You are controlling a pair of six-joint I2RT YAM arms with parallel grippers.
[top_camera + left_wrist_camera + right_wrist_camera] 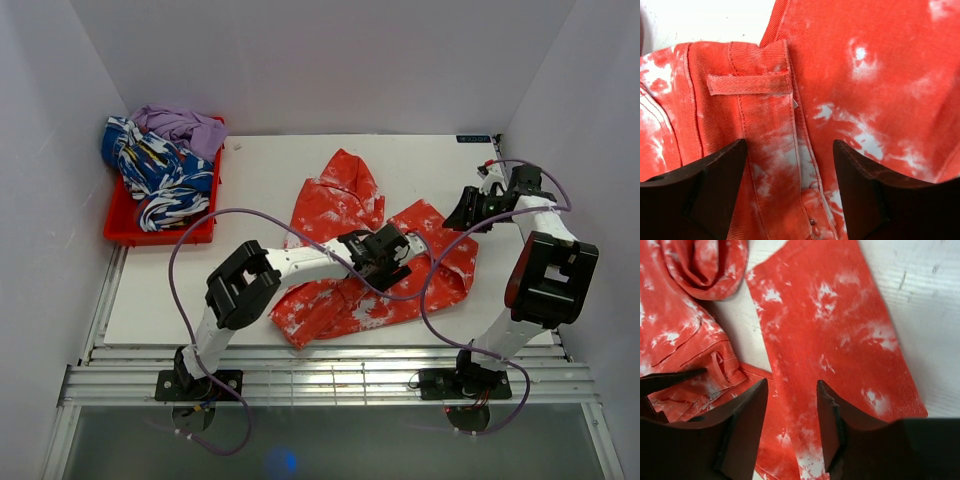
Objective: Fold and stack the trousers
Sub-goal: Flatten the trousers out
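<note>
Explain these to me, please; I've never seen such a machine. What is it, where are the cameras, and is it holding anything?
These are two robot arms bolted side by side. The wide picture looks down from above; the two close-ups come from a camera on each wrist. Crumpled orange-red trousers lie on the white table. The left hand hangs open over their waistband, the right hand open over a leg. Nothing is held. A red bin holds a blue-and-white garment and a purple garment.

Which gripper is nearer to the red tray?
Left. The left gripper is over the trousers, right of the red tray; the right gripper is farther right, above a trouser leg.
</note>
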